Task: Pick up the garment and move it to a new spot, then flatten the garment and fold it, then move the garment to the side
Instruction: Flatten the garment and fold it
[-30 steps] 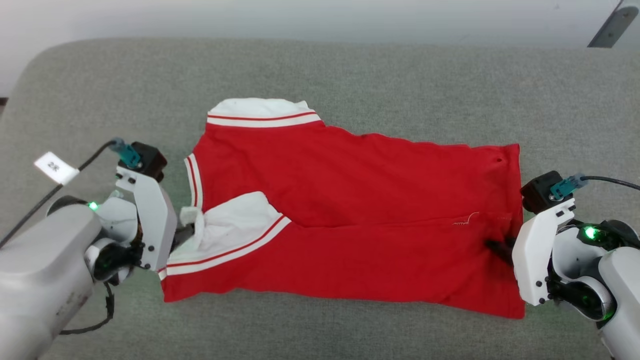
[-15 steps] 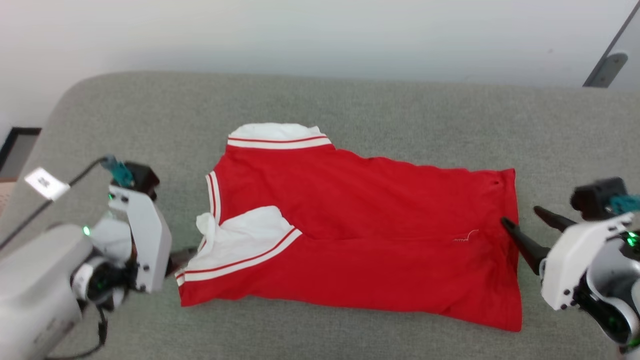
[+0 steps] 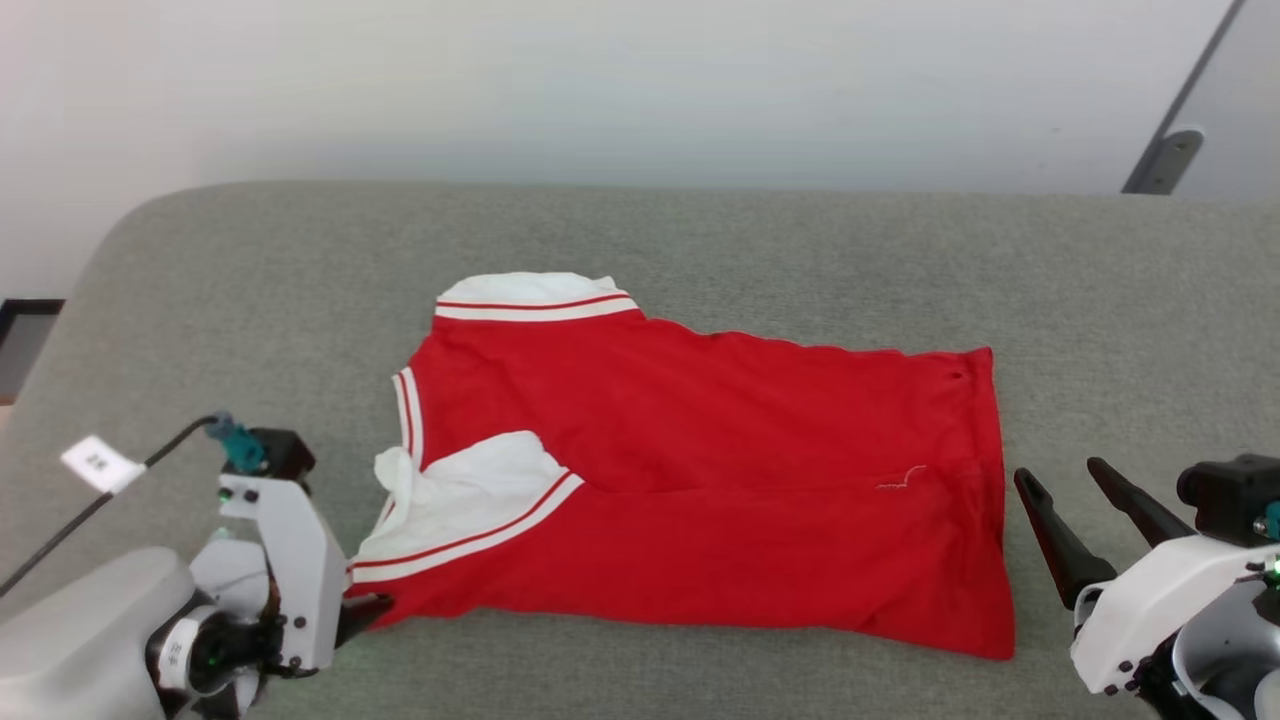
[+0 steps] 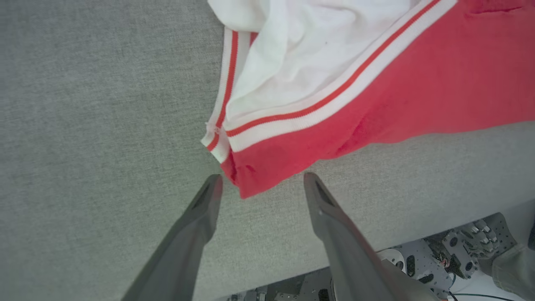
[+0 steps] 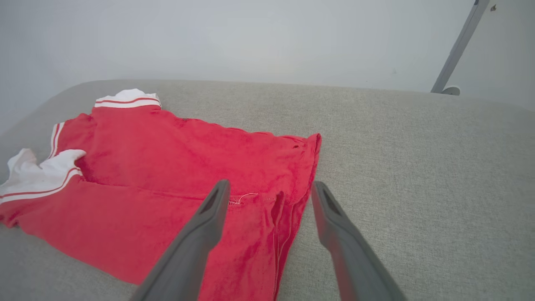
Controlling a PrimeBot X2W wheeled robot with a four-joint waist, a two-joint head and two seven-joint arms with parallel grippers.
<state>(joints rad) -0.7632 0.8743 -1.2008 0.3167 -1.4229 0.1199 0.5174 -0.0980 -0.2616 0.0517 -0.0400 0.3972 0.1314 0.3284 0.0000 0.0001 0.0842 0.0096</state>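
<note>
The garment [image 3: 700, 480], a red jersey with white red-striped sleeves, lies folded lengthwise on the grey cushion. One sleeve [image 3: 530, 292] points to the far side, and the other [image 3: 470, 495] is folded over the body at the left end. My left gripper [image 4: 261, 182] is open, and the garment's near left corner [image 4: 246, 175] lies just beyond its fingertips, untouched. To the right of the hem [image 3: 990, 500], my right gripper [image 3: 1058, 472] stands open and holds nothing. In the right wrist view it [image 5: 271, 184] hovers above the hem end of the garment [image 5: 167, 167].
The grey upholstered cushion [image 3: 700, 240] has bare room behind and to the right of the garment. A pale wall rises behind it, with a slanted metal bar [image 3: 1160, 160] at the upper right. The cushion's near edge and robot base parts [image 4: 439, 259] show below my left gripper.
Both grippers have drawn back from the garment's ends toward me. The right jaws went from partly open at the hem to wide open. The head camera has tilted up.
</note>
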